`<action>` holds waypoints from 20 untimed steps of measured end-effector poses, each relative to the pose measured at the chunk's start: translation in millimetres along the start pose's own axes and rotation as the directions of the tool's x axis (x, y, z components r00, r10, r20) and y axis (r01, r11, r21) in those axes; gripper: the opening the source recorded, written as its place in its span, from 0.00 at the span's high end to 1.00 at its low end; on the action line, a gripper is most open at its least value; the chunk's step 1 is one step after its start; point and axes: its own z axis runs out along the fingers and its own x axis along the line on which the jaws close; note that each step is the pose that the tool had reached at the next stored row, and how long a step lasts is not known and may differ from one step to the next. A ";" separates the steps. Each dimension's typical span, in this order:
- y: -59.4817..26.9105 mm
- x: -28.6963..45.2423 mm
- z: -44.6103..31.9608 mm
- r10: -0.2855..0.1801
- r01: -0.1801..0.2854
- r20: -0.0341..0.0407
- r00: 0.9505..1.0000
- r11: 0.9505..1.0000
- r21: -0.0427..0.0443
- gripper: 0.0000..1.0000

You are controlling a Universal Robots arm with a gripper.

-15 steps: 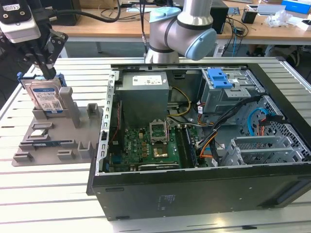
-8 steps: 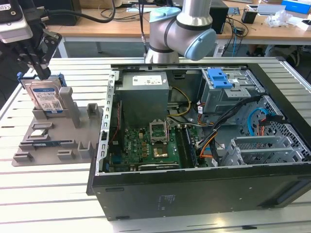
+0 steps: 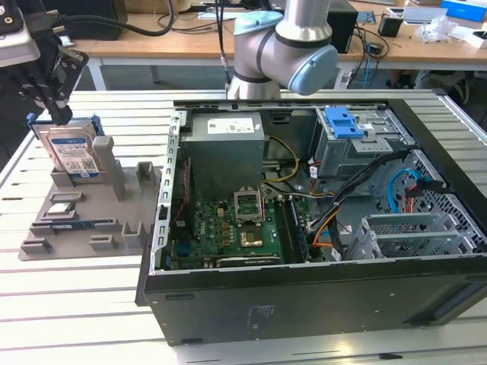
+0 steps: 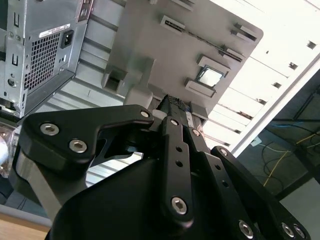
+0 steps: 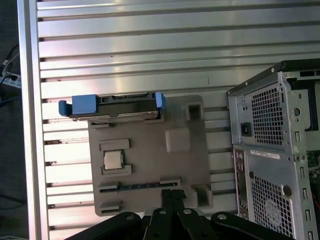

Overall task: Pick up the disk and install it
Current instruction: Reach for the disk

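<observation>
Exterior view, nearest first. One open black computer case lies on its side on the slatted aluminium table. Inside it:
- one green mainboard
- one grey power supply box with one white sticker bearing dark print
- one grey drive cage with a blue handle on top

In the first wrist view, one more white printed sticker sits on the case's rear panel.

To the exterior view's left of the case lies one grey fixture plate. It holds one processor chip flat in a recess.

One disk stands on edge in a slot at the plate's far end. Its blue carrier bracket frames it, and its single white-and-blue label faces the camera. In the first wrist view the disk appears edge-on, with a blue tab at each end.

The gripper hangs well above the level of the disk's upper edge, not touching it. In the first wrist view the gripper has its two fingers together with nothing between them.

Further back, the one grey-and-blue arm rises behind the case. Wooden desks stand beyond it.
</observation>
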 end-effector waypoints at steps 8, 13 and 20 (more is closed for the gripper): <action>-0.8 10.5 -0.3 0.000 0.000 0.000 1.000 1.000 0.000 0.90; -1.4 19.0 -0.5 0.000 0.000 0.000 1.000 1.000 0.000 0.90; -2.3 30.9 -0.8 0.000 0.000 0.000 1.000 1.000 0.000 0.90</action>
